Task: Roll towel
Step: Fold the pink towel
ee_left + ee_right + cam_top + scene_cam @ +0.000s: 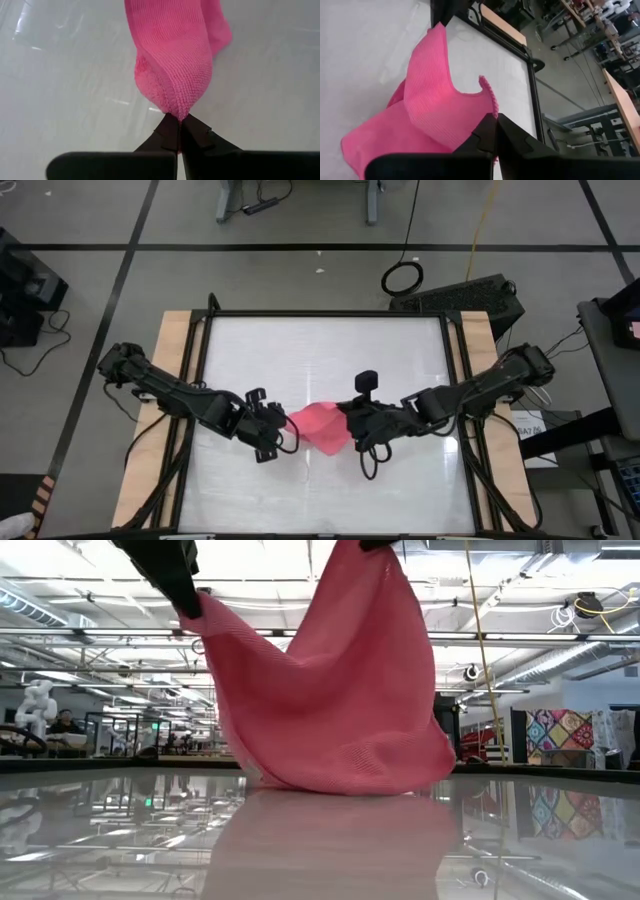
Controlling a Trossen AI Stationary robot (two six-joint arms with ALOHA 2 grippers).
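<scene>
Pink ribbed towel [330,700] sags between claws – left claw [178,131], right claw [495,125] each pinched tight on corner, glossy table [400,360].

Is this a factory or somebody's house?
Probably a big robot lab or workshop, not a house. Behind the towel you can see long ceiling lights, workbenches and loose cables on the floor.
</scene>
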